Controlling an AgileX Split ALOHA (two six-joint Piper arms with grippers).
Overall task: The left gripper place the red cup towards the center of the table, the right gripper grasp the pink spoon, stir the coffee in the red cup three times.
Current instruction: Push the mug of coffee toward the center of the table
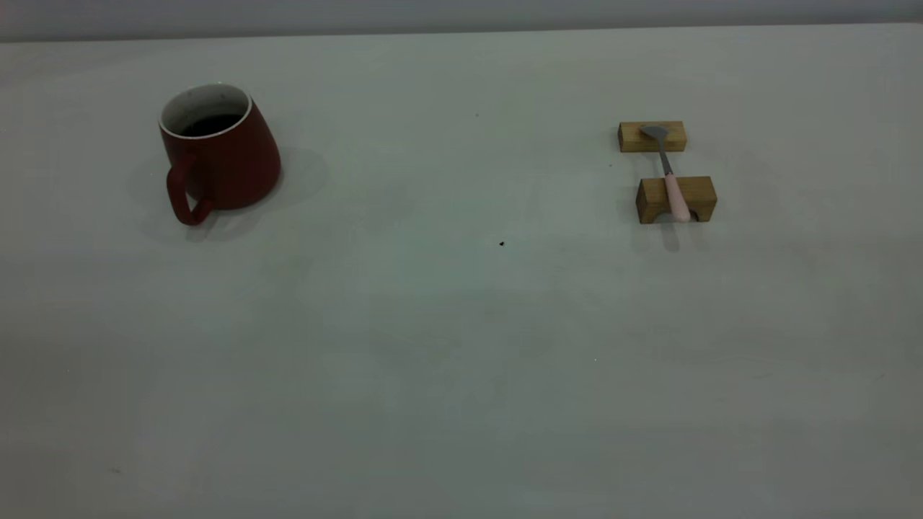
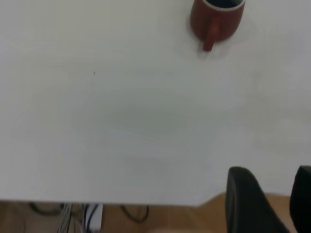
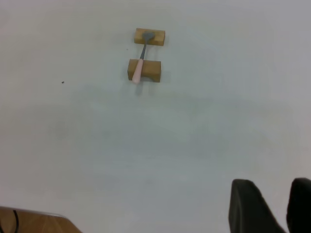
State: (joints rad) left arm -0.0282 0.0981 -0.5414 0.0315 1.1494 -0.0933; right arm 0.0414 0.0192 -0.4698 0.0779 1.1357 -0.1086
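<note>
While both arms wait back at the near table [image 1: 461, 375] edge, my left gripper [image 2: 269, 204] and right gripper [image 3: 269, 206] stand open, empty. Farther off, the red cup [image 1: 220, 155] of coffee [image 1: 211, 125] sits left, handle facing me; the pink spoon [image 1: 670, 176] bridges two wooden blocks [image 1: 676, 199], raised for grasping.

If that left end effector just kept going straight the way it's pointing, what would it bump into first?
Probably nothing soon. The left end effector, fingers apart, sits at the near edge of the table, with bare tabletop ahead. The red cup stands far off and somewhat to one side, so depth is uncertain.
</note>
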